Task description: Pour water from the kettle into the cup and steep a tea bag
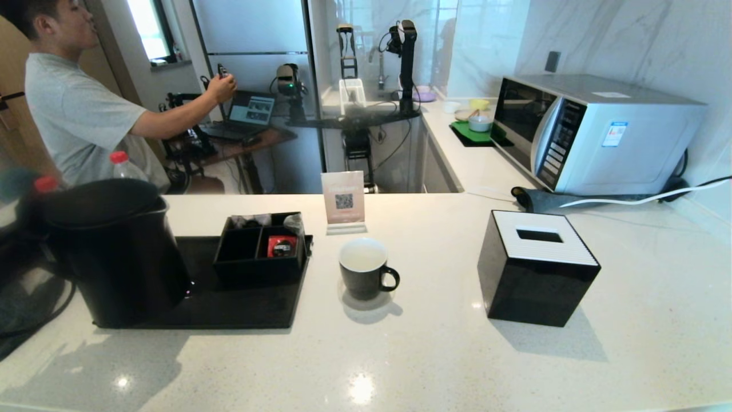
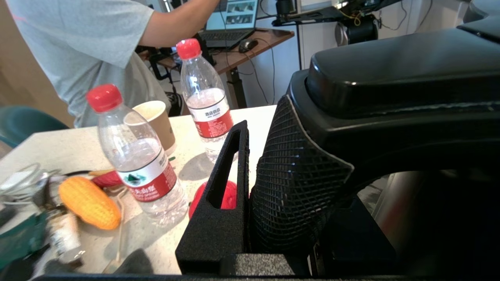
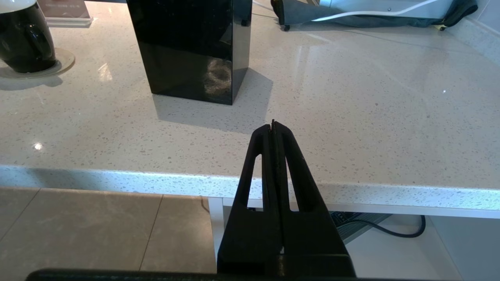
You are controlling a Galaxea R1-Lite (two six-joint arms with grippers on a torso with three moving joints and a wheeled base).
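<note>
the kettle (image 1: 117, 252) is held up at the left of the head view, over a black tray (image 1: 240, 309) on the white counter (image 1: 434, 355). the left hand (image 2: 250, 195) is at the kettle's big handle (image 2: 390, 78), and its fingers (image 2: 222, 203) are pinching that handle. in the left wrist view two water bottles (image 2: 136, 156) and a tan paper cup (image 2: 156, 121) stand behind it.

the cup (image 1: 366, 274) stands in the middle of the head view, just to the right of the tray, with its little handle turned to the right. its inside is white, and any water in it cannot be made out.

the right hand (image 3: 273, 128) is low at the counter's near edge, well apart from the cup, with its fingers pressed together on nothing. a black tissue box (image 1: 537, 266) stands to the right of the cup.
</note>
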